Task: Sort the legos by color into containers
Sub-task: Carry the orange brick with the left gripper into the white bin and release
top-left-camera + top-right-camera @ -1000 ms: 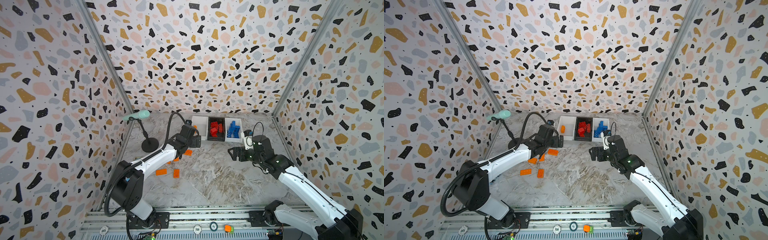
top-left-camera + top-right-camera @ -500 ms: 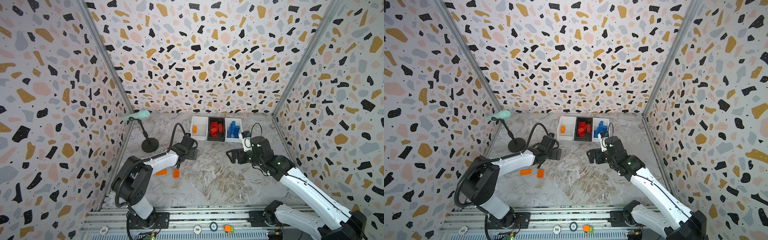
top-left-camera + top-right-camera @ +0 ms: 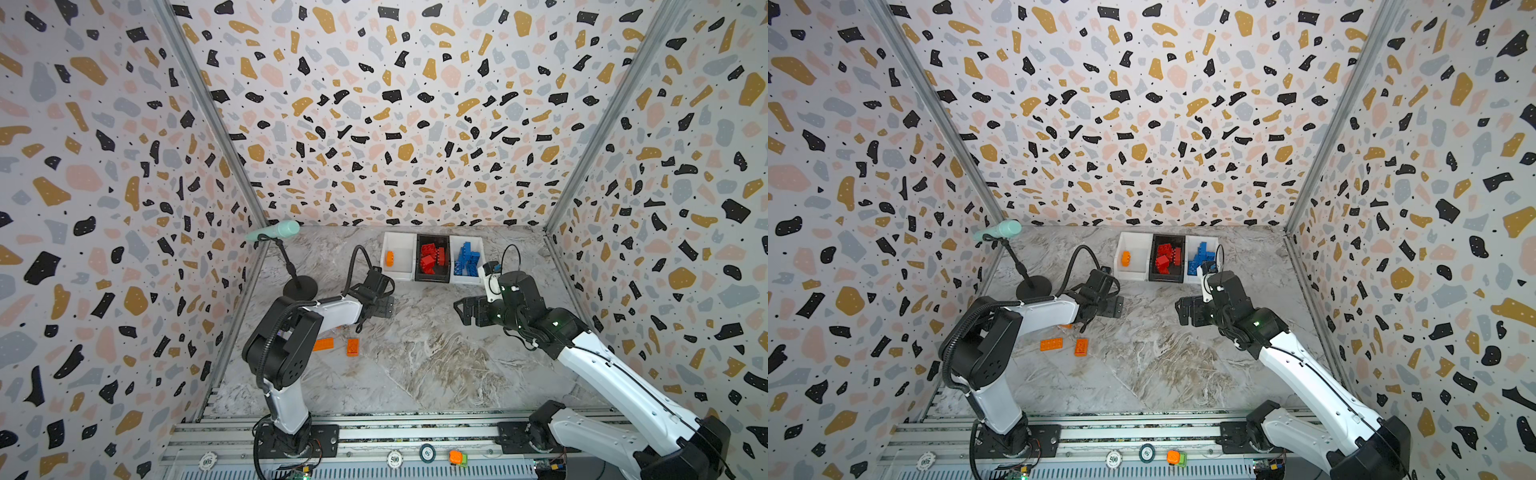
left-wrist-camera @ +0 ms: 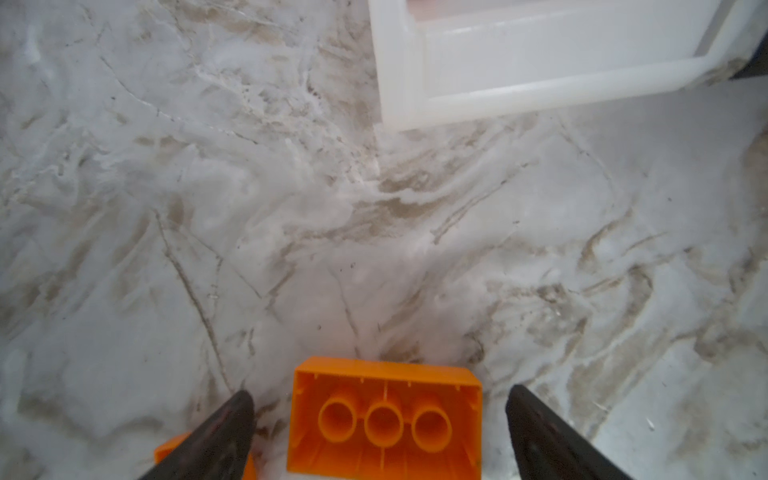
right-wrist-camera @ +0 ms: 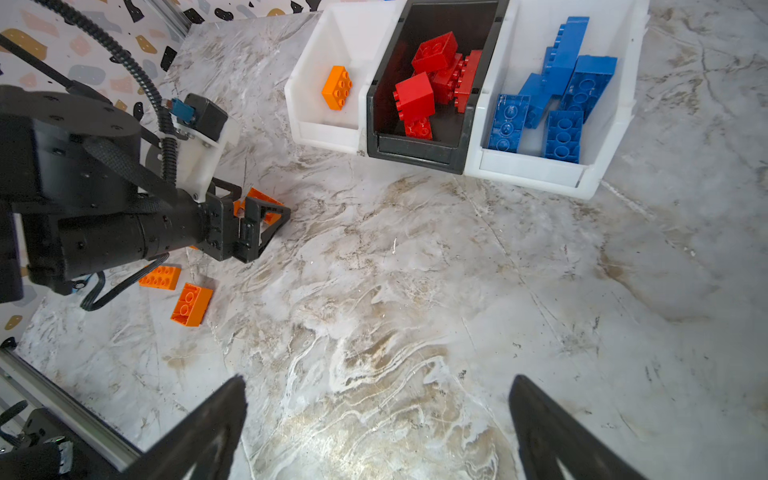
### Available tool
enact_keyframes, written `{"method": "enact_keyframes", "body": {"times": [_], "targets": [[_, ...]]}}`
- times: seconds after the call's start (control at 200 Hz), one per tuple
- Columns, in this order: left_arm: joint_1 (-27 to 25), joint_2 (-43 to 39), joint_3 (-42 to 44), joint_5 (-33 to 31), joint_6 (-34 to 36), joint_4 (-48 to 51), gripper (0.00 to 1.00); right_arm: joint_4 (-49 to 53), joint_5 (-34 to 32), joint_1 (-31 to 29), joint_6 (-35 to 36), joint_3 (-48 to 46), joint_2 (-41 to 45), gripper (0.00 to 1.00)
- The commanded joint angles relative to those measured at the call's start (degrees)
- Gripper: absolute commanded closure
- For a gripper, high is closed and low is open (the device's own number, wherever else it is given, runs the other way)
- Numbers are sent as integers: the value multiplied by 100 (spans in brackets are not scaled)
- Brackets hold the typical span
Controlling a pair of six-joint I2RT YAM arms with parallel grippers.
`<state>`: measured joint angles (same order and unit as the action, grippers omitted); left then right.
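Lowers the left gripper (image 3: 380,305) from just in front of the left white bin (image 3: 397,275), the one beside the black bin (image 3: 432,277), and sets it low over the counter (image 3: 415,374), just near-left of that black bin. Barely shifts the right gripper (image 3: 467,309), parked near-right of the black bin with jaws spread wide over bare counter and nothing held. Shows, in the left wrist view, jaws well apart around an upturned orange brick (image 4: 386,424), hollow side toward the camera, with a gap at each end: straddled, not yet gripped. Has one binned orange brick (image 3: 389,258) already in the left white bin, red bricks (image 3: 432,255) in the black bin itself, and blue bricks (image 3: 467,259) in the right white bin (image 3: 463,279) on its far flank. Leaves one loose orange brick (image 3: 323,344) and another loose orange brick (image 3: 353,347) on the counter well to the near-left of the black bin, plus a further orange brick (image 4: 172,449) peeking out beside one jaw. Reads as the orange stretch of the sorting, at the grasp step. Calls next for closing on the two ends of the upturned brick, lifting clear, carrying back to the left white bin and letting go inside, without nudging that close neighbour.
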<state>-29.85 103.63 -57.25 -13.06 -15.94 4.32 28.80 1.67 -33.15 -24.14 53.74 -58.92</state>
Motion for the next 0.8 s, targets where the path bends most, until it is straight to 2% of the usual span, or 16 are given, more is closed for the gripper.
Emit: {"method": "enact_keyframes", "body": {"times": [0.0,0.06,0.285,0.475,0.631,0.796], "targets": [[66,119,-149,128,82,-142,19,78,-118,-27,-29,200,-8,1],[67,148,-163,178,83,-84,25,81,-123,-31,-29,191,-23,1],[67,-103,94,151,-55,-56,27,26,-146,-26,6,153,-79,1],[62,-253,-102,106,-198,190,49,-13,-137,-24,50,132,-107,1],[49,-269,-741,180,-222,422,49,-81,-145,-13,69,77,-41,1],[40,179,-1829,214,-210,601,48,-152,-144,15,103,6,-76,1]]}}
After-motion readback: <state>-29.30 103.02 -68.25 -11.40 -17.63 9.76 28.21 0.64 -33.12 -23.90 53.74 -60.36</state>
